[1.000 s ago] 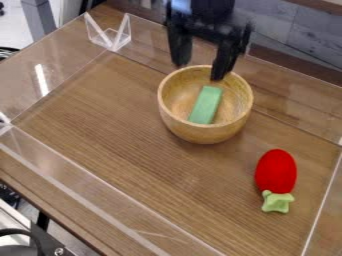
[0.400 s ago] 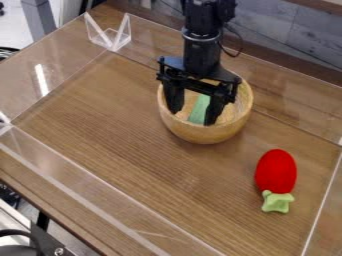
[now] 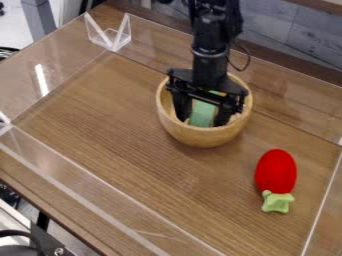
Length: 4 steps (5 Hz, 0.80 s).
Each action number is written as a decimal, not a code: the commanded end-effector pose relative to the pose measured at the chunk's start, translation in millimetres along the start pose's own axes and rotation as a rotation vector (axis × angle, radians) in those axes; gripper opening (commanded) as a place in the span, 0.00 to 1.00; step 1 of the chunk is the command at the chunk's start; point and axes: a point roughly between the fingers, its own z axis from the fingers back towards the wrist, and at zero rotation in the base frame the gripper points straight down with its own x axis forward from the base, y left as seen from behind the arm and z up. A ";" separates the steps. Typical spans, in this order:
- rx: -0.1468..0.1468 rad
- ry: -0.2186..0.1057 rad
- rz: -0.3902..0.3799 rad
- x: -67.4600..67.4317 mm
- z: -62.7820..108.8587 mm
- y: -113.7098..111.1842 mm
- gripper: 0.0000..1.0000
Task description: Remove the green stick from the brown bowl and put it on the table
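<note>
- No brand, label or writing can be read anywhere in this view.
- Far left: the low clear acrylic walls (image 3: 34,85) run along the desk (image 3: 120,150), a brown wood-grain top. A folded clear acrylic piece (image 3: 107,32) stands near the back left corner.
- Centre: the brown bowl (image 3: 203,128) sits upright on the desk, round and thick-rimmed.
- The green stick (image 3: 202,110) lies inside the brown bowl, leaning against the inner wall. Only part of it shows between my fingers.
- My end effector (image 3: 206,108) points straight down into the bowl. It is released, with the jaws spread wide. 1 finger (image 3: 175,95) stands left of the stick and the other to its right, so the stick sits between them. I cannot tell whether either finger touches the stick or the bowl's floor.
- Compared with the earlier frames, my end effector has come down. 1 second ago it hung above the bowl's back rim with the whole stick visible below it. Now the fingertips are below the rim, inside the bowl. The jaws were just as wide then.
- The bowl and the stick have shifted slightly since then.
- Right: a red strawberry-like toy (image 3: 277,172) with a green stem (image 3: 277,203) lies on the desk, well apart from the bowl, in the same place as before.
</note>
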 end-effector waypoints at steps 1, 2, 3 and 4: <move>-0.001 -0.045 -0.002 0.8 6.4 4.6 0.00; -0.009 -0.057 0.011 -3.4 8.4 13.5 1.00; -0.009 -0.061 -0.053 6.9 17.9 22.6 1.00; -0.015 -0.072 -0.113 18.3 24.9 28.9 1.00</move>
